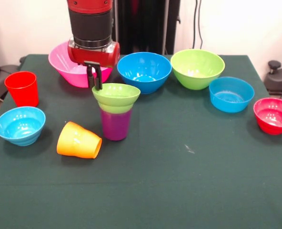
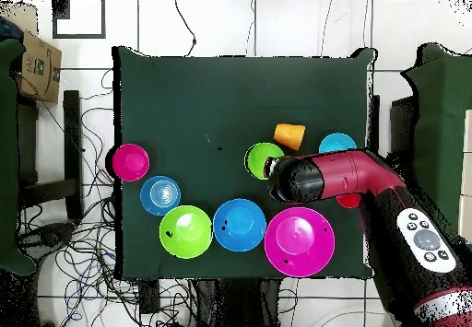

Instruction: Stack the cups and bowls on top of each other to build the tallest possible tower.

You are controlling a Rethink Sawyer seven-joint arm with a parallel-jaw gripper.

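A small lime green bowl (image 1: 116, 95) sits upright on the upright purple cup (image 1: 115, 125) left of the table's middle; it also shows in the overhead view (image 2: 258, 160). My gripper (image 1: 95, 86) hangs straight down at the bowl's back left rim, its fingers close together on the rim. The orange cup (image 1: 78, 140) lies on its side just left of the purple cup. The red cup (image 1: 22, 88) stands at the far left. The light blue bowl (image 1: 20, 125) sits in front of the red cup.
Along the back stand the big pink bowl (image 1: 65, 64), partly behind my arm, the mid-sized blue bowl (image 1: 144, 71) and the mid-sized lime green bowl (image 1: 197, 68). The small blue bowl (image 1: 231, 94) and red bowl (image 1: 273, 115) sit at the right on the green tablecloth (image 1: 179, 191).
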